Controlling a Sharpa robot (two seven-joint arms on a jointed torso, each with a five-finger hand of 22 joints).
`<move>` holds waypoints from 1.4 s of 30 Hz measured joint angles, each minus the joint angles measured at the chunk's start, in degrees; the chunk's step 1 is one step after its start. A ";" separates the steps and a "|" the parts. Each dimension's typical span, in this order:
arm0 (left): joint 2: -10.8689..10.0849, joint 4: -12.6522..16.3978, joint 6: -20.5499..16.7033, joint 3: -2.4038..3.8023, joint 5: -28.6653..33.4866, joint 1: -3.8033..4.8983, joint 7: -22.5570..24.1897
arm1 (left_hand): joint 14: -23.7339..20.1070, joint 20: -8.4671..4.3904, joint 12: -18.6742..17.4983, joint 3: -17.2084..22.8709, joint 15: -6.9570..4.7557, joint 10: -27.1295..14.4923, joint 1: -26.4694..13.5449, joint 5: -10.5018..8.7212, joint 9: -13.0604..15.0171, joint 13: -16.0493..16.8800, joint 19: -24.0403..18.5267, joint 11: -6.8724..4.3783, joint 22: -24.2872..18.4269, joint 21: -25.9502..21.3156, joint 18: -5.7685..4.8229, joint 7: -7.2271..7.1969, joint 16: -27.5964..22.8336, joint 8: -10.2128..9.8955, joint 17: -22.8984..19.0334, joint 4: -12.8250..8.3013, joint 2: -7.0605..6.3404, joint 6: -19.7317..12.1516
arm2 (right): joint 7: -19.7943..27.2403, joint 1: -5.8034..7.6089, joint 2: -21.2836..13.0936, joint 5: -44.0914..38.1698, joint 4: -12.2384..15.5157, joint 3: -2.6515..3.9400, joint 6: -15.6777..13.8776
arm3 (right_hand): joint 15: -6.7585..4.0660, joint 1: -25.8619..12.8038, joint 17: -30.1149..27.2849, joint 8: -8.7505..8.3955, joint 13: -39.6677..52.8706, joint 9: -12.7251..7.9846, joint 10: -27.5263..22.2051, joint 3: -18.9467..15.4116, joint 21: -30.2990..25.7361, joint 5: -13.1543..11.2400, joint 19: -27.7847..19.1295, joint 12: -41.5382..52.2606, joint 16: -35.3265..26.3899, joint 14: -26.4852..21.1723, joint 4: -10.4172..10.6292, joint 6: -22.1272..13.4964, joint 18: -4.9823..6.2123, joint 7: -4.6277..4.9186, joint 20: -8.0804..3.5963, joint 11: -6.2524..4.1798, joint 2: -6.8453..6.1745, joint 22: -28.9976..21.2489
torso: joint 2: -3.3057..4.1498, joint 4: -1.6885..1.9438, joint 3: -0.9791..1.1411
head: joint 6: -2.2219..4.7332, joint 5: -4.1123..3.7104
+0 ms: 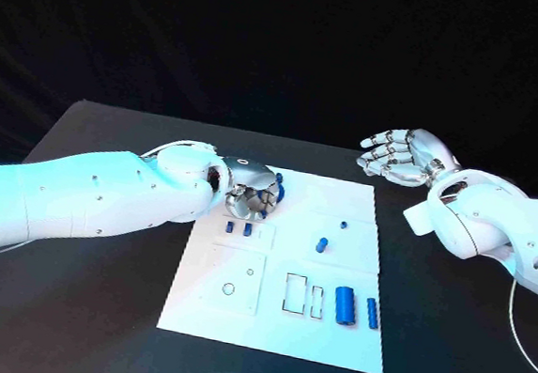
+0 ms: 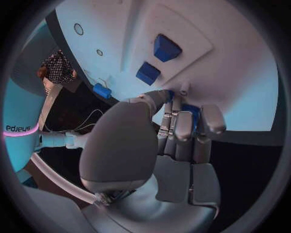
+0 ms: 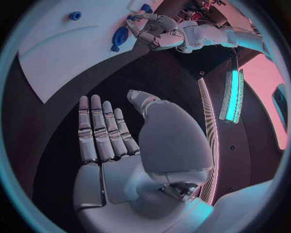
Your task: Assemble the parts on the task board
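Glossy white task board (image 1: 327,347); left hand (image 1: 251,200) grips a blue part (image 1: 278,186).

Black table (image 1: 86,311), black backdrop behind (image 1: 290,47), glowing light bar (image 3: 232,95)

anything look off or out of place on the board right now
Nothing stands out. The task board lies flat and square on the table, the blue parts rest tidily on it, the left hand works at its far corner, and the right hand hovers open.

Head camera high, looking down on the task board (image 1: 277,335) mid-frame; wrist cameras close behind each hand, facing along the fingers; all three share the board
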 measured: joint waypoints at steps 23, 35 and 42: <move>-1.28 1.11 -0.88 0.09 0.38 -0.42 0.14 | 1.91 -0.91 -0.42 0.91 -0.72 3.32 -2.34 -0.30 0.14 0.18 1.31 -0.72 2.83 2.35 -0.93 -0.60 1.29 -0.23 1.81 -2.15 1.14 4.05 | -1.37 0.00 -0.01 -0.04 -0.19 0.00 1.61 | 0.00 -0.30 -0.12 0.00 0.01 -0.06 0.00 0.00 0.00 0.00 0.00 0.00 0.00 0.00 0.00 0.00 0.00 0.00 0.00 0.00 0.30 -0.33 | -0.03 -0.02 0.01 | 0.32 -0.03; -5.00 4.51 -1.55 2.50 5.54 -0.47 -0.22 | 1.90 -0.91 -0.80 0.91 -0.72 3.32 -2.60 -0.30 -0.07 0.06 1.31 -0.72 2.85 2.34 -0.92 -0.60 1.51 -0.74 1.80 -2.15 0.89 4.05 | -1.67 -0.01 -0.08 -0.07 -0.26 0.00 1.79 | 0.00 -0.46 -0.25 0.00 0.01 -0.12 0.00 0.00 0.00 0.00 0.00 0.00 0.00 0.00 0.00 0.00 0.00 0.00 0.00 0.00 0.46 -0.56 | -0.05 0.01 0.05 | 0.78 -0.18; -7.08 5.81 -2.11 2.86 8.36 -0.47 -0.47 | 1.90 -0.71 -0.80 0.91 -0.72 3.32 -2.60 -0.30 -0.08 0.06 1.51 -0.72 2.84 2.33 -0.92 -0.60 1.51 -0.74 1.80 -2.15 0.88 4.05 | -1.70 -0.03 -0.13 -0.07 -0.27 0.00 1.79 | 0.20 -0.53 -0.26 0.00 0.01 -0.11 0.00 0.00 0.00 0.00 0.00 0.00 0.00 0.20 0.00 0.00 0.00 0.00 0.00 0.00 0.53 -0.58 | -0.05 0.03 0.04 | 0.83 -0.34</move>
